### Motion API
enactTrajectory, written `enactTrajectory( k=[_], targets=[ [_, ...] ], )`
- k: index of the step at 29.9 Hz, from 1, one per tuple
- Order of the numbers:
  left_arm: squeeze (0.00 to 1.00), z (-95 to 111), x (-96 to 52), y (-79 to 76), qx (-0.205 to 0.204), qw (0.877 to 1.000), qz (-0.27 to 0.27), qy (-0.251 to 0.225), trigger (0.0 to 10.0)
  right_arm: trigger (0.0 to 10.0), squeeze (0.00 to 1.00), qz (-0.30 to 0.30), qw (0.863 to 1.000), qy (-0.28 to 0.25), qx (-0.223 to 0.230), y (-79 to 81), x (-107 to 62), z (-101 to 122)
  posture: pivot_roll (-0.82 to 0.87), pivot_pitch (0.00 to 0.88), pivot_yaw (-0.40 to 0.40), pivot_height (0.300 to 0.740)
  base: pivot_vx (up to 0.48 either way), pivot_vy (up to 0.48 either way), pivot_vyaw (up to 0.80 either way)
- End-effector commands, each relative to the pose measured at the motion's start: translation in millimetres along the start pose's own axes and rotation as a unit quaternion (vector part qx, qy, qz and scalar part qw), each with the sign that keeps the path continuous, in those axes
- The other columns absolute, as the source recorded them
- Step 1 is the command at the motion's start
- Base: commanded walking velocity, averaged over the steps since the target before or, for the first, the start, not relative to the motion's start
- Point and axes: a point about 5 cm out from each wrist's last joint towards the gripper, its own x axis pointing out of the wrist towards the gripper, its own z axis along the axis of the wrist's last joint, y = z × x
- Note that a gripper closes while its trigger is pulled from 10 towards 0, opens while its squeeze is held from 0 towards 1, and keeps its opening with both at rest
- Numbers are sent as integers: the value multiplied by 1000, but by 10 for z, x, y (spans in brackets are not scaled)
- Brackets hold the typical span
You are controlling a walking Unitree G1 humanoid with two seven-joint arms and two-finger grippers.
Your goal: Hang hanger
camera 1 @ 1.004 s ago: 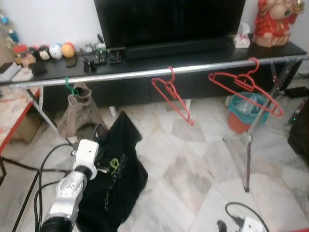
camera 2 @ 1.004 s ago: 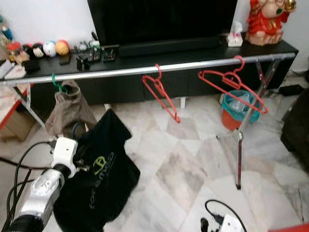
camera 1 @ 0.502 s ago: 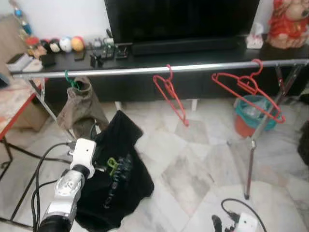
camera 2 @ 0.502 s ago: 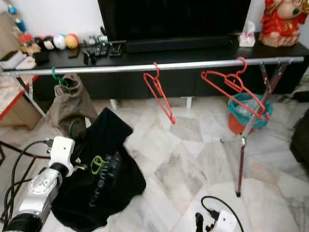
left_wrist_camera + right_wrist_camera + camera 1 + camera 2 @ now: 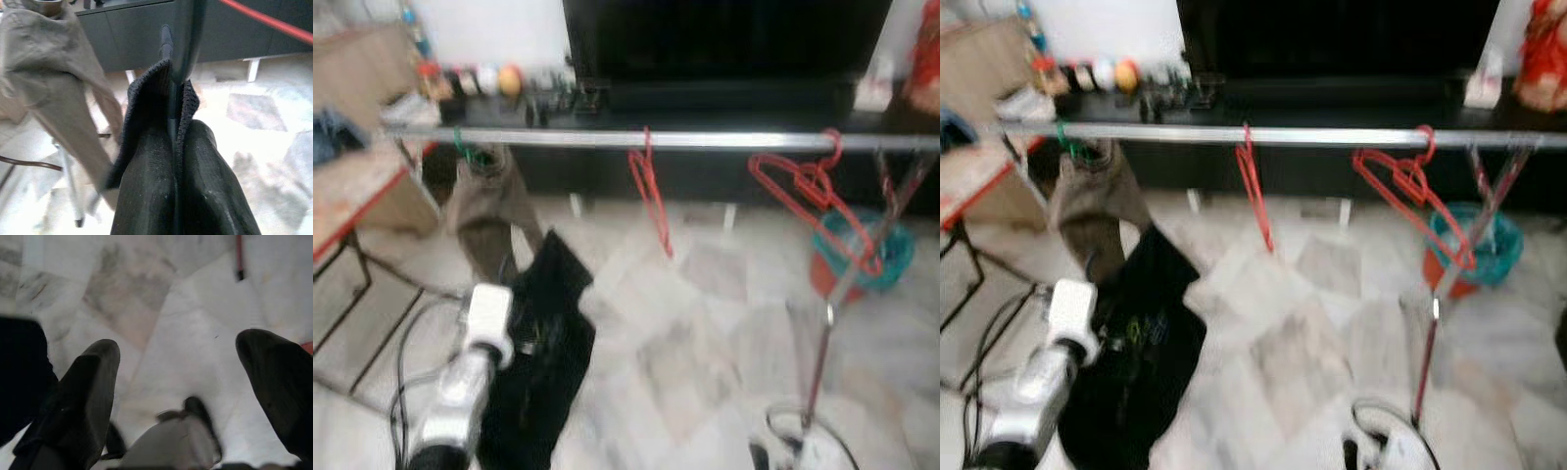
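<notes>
Clamping the limp black shirt (image 5: 166, 176) near its hanger top, the left gripper (image 5: 172, 105) carries light, floppy cloth toward the rail (image 5: 705, 140) ahead; the right gripper (image 5: 181, 382) hangs spread, empty.

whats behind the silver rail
Behind the silver rail stand a long black cabinet, a dark TV and small, blurred ornaments. Two red hangers cover part of the cabinet front.

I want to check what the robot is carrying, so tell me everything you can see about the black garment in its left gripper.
The black garment is a dark knit fabric with a faint green print, hanging in loose folds from the left gripper, whose black fingers are shut on its bunched top edge. It hangs in front of the metal rail, lower than the rail, near the beige trousers hung there.
</notes>
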Motion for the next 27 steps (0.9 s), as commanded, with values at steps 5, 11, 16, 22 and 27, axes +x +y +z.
enactTrajectory(
  k=[5, 11, 16, 22, 27],
  targets=[
    [0, -40, -49, 134, -8, 999, 36, 2, 10000, 10000, 0, 12, 1000, 2, -13, 27, 11, 17, -96, 0, 24, 740, 0, 0, 0],
    [0, -65, -49, 101, -23, 998, 53, 0, 10000, 10000, 0, 11, 999, -6, -33, -79, 23, 123, -80, 0, -12, 740, 0, 0, 0],
    [0, -37, -38, 95, -23, 998, 51, -6, 10000, 10000, 0, 13, 999, -14, -34, -53, 49, 187, -80, 0, -10, 740, 0, 0, 0],
    [0, 21, -5, 130, -14, 998, 56, -15, 10000, 10000, 0, 26, 999, -12, -25, 51, 59, 154, -69, 0, -1, 740, 0, 0, 0],
    [0, 106, 34, 149, -10, 998, 61, -30, 10000, 10000, 0, 33, 999, -8, -23, 106, 61, 126, -64, 0, 7, 740, 149, 0, 0]
  ],
)
